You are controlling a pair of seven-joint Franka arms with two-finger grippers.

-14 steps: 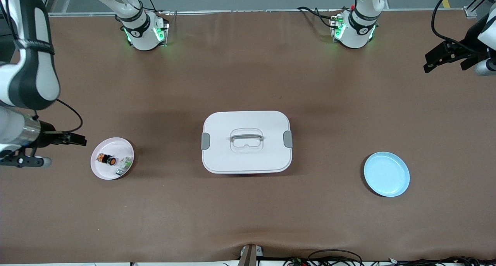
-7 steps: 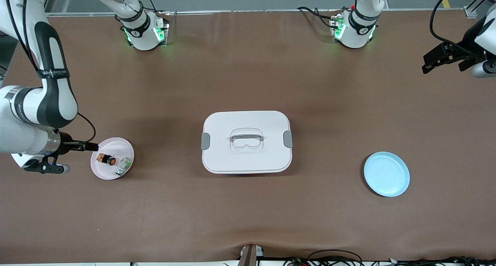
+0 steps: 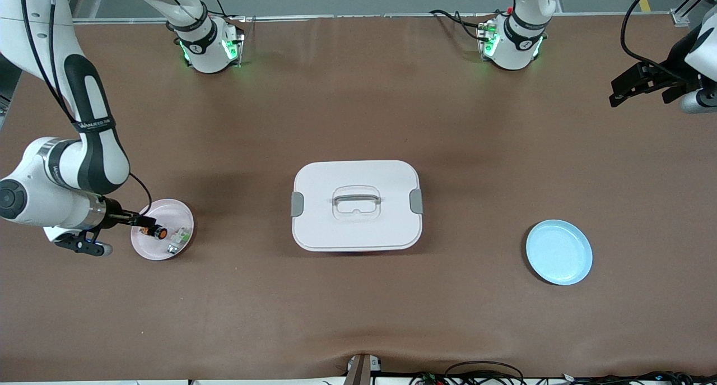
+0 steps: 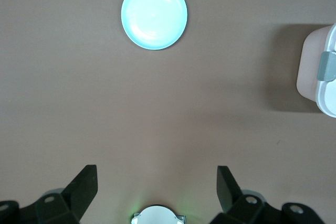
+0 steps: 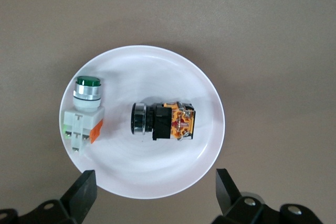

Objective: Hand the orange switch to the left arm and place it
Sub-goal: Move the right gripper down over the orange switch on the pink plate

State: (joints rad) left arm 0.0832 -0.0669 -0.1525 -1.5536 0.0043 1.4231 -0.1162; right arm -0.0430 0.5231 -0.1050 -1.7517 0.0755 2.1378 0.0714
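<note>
The orange switch (image 3: 155, 231) (image 5: 163, 121) lies on its side on a pink plate (image 3: 168, 211) (image 5: 157, 72) toward the right arm's end of the table. My right gripper (image 3: 139, 222) (image 5: 156, 190) hangs open over that plate's rim, fingers apart and holding nothing, the switch just ahead of them. The white box (image 3: 356, 205) (image 4: 320, 72) with grey latches and handle stands at the table's middle. My left gripper (image 3: 627, 91) (image 4: 156, 187) waits open and holding nothing, up over the left arm's end of the table.
A white-and-green part (image 3: 178, 239) (image 5: 84, 111) lies on the pink plate beside the switch. A blue plate (image 3: 558, 252) (image 4: 154, 14) sits toward the left arm's end, slightly nearer the front camera than the box. Cables lie along the table's front edge.
My right arm has swung in from the table's end, bringing its gripper from beside the pink plate to over the plate's rim. The left arm has barely shifted.
</note>
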